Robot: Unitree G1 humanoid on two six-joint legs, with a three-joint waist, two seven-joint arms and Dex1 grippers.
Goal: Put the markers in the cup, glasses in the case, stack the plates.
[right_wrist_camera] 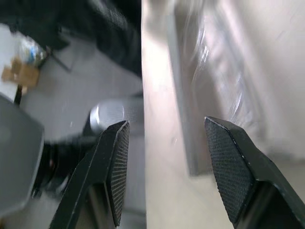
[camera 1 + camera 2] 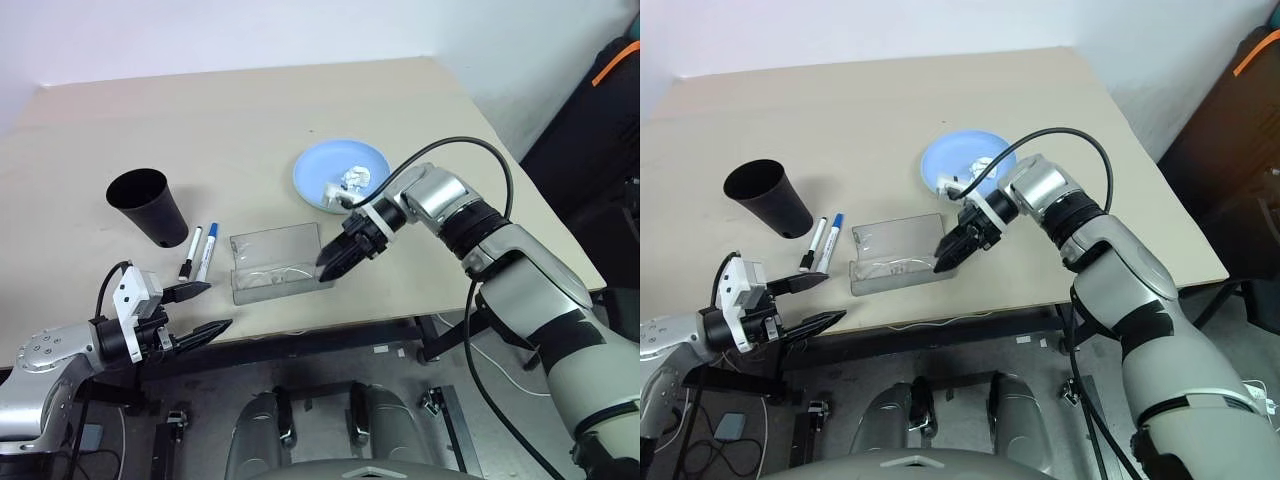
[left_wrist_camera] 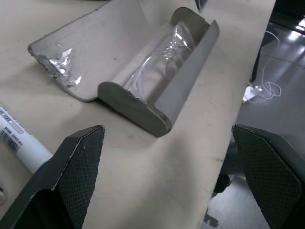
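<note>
The grey case (image 2: 262,246) lies open near the table's front edge, and the clear glasses (image 3: 164,57) rest in its trough. My right gripper (image 2: 330,268) hovers at the case's right end, open, with nothing between its fingers (image 1: 116,157). Two markers, one black-capped (image 2: 190,252) and one blue-capped (image 2: 206,250), lie side by side left of the case. Behind them stands the black cup (image 2: 148,205), upright. A light blue plate (image 2: 322,165) sits behind the case. My left gripper (image 2: 215,307) hangs open at the table's front edge, just in front of the markers.
A small crumpled white wad (image 2: 352,180) lies on the blue plate. The table's front edge (image 2: 330,325) runs just below the case. A black cable (image 2: 470,150) loops over my right forearm. Dark equipment stands off the table's right side.
</note>
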